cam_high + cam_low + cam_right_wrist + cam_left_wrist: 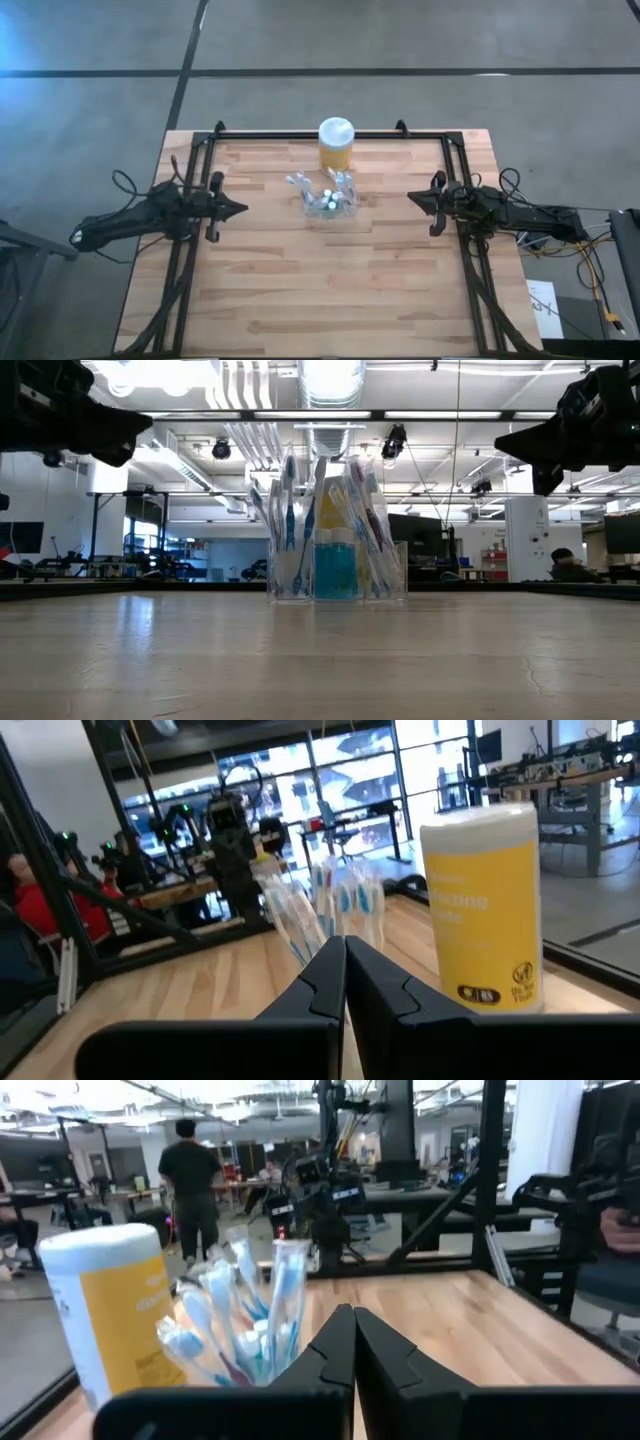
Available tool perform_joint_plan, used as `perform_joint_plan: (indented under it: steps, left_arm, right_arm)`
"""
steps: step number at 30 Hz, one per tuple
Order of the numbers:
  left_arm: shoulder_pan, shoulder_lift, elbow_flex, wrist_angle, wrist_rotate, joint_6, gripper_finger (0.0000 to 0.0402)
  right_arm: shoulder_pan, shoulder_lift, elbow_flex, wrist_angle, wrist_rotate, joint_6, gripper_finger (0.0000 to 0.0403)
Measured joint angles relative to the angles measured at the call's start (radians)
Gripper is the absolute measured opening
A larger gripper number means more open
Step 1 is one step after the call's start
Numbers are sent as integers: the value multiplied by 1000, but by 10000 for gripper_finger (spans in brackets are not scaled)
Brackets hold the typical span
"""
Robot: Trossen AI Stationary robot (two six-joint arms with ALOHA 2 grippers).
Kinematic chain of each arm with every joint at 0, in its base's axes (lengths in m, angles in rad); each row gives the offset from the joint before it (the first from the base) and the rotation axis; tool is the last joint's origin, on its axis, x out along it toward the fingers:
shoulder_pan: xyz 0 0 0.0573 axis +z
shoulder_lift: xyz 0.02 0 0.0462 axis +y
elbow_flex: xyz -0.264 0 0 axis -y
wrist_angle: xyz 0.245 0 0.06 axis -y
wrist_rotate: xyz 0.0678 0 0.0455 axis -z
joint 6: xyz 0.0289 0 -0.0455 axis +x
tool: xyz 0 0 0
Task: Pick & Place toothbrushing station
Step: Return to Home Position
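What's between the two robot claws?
The holder of toothbrushes stands between the left gripper and right gripper; the high view shows it.

Bright ceiling lights [331, 378], sheen on table [150, 630]

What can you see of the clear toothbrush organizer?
Small clear plastic organizer, upright on the wooden table, mid-table beside the yellow jar. Blue-and-white toothbrushes stand in it heads up, fanning outward; something blue fills its centre low down. Only table and toothbrushes visibly touch it.
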Motion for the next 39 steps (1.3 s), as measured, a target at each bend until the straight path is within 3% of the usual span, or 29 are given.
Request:
perform_joint_plan:
  steps: [24, 39]
  left_arm:
    - [1, -40, -66, 3, 43, -41, 2]
    - [1, -36, -68, 4, -2, -3, 22]
  right_arm:
    - [-1, 0, -1, -21, 11, 18, 8]
    - [-1, 16, -1, -21, 10, 0, 8]
